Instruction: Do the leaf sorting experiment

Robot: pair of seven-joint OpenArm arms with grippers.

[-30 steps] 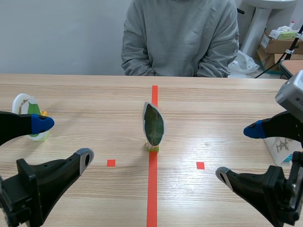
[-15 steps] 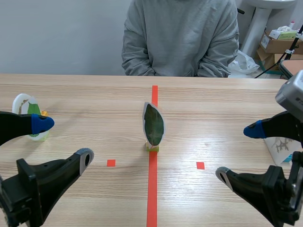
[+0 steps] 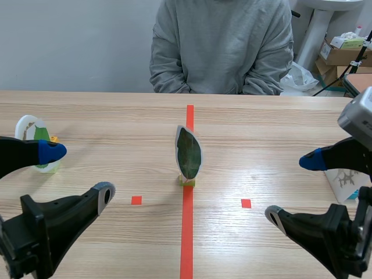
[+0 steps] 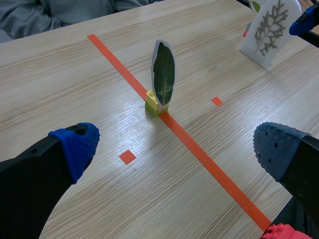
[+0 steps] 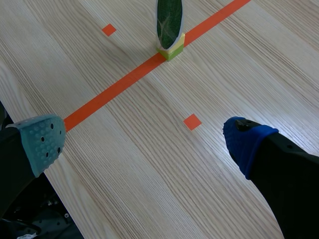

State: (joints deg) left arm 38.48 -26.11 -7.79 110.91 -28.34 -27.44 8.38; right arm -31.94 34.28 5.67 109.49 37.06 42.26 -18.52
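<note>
Ok so the dark leaf card (image 3: 189, 153) stands upright on its little yellow-green block (image 3: 186, 181), dead centre on the table (image 3: 116, 116), right on the orange-red tape line (image 3: 186, 232). Taking that card as the clock centre in the scene view, a person (image 3: 221, 46) in a grey sweatshirt sits at 12 behind the far table edge. A round leaf card (image 3: 32, 131) is way out at 9, and a white branchy leaf card (image 3: 344, 180) is out around 4. Some boxes (image 3: 340, 55) are stacked off the table up at 2. The left gripper (image 3: 80, 172) sits low at about 8, fingers spread wide with nothing between them, and its blue-padded finger partly covers the round card. The right gripper (image 3: 290, 187) mirrors it at about 4, also spread wide and holding nothing, and its blue pad is just beside the branchy card, overlapping it a bit. From the left wrist view the dark card is straight ahead at 12, well apart from the pads. From the right wrist view it's ahead at roughly 12 too. Between each gripper and the middle card it's just plain wood with two small red squares (image 3: 136, 200) marked on it, so nothing stands on either path in. The side cards stay well out toward the table's left and right ends.
</note>
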